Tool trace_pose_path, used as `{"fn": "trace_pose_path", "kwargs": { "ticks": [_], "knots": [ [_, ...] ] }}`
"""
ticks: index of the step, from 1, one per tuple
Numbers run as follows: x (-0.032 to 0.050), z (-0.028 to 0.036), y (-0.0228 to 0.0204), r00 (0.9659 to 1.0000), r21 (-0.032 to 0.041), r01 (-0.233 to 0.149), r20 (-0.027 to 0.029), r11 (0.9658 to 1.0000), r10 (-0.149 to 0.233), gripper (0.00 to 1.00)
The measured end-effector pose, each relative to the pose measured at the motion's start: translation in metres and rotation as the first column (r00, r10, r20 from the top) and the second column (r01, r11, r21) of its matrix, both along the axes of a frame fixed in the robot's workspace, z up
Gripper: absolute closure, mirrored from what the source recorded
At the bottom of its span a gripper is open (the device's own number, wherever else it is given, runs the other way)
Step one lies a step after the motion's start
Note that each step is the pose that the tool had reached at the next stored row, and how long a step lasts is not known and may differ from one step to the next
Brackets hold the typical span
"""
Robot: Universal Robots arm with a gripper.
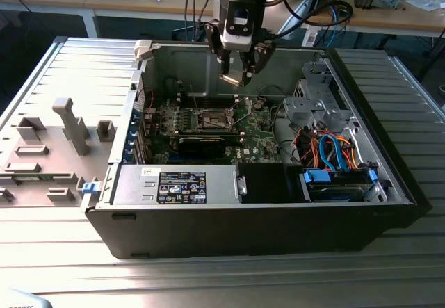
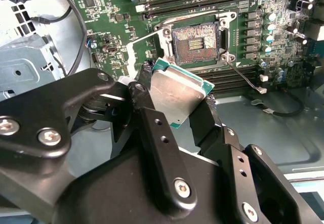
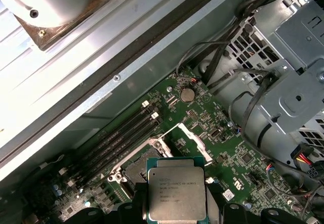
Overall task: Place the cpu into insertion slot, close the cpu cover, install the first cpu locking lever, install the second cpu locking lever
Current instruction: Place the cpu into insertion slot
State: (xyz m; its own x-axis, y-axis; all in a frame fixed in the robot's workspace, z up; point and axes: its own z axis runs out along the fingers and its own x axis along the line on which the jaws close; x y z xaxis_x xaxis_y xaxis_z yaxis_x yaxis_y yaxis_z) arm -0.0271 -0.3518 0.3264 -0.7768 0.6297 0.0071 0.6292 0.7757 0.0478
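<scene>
Cpu (image 2: 177, 95) is sitting clamped between the two black fingers (image 2: 152, 128) of my pincer (image 1: 236, 73), which is closing on its opposite edges and holding nothing else. I am hanging it in the air inside the open computer case (image 1: 278, 204), above the green motherboard (image 1: 259, 126) and apart from it, its silvery metal top showing in both wrist views. In the second wrist view the chip is looking tilted. The insertion slot (image 2: 195, 42) is lying bare below it, its dark contact field uncovered, so the chip is not seated. The cpu cover (image 3: 195, 141) is standing swung open at one side of the slot. A thin locking lever (image 2: 244, 76) is sticking out unhooked from a corner of the slot. The case is resting on the ribbed metal desk (image 1: 208, 280), with grey fixtures (image 1: 69, 131) standing toward the exterior view's left.
</scene>
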Motion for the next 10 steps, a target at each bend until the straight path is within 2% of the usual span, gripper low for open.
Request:
{"fn": "trace_pose_path", "kwargs": {
  "ticks": [2, 10],
  "knots": [
    [0.0, -0.0001, 0.0, 1.0, -0.0026, 0.002, 0.0, 1.0, -0.002, 0.45],
    [0.0, -0.0001, -0.0001, 1.0, -0.0026, 0.009, 0.0, 1.0, -0.009, 0.45]
  ]
}}
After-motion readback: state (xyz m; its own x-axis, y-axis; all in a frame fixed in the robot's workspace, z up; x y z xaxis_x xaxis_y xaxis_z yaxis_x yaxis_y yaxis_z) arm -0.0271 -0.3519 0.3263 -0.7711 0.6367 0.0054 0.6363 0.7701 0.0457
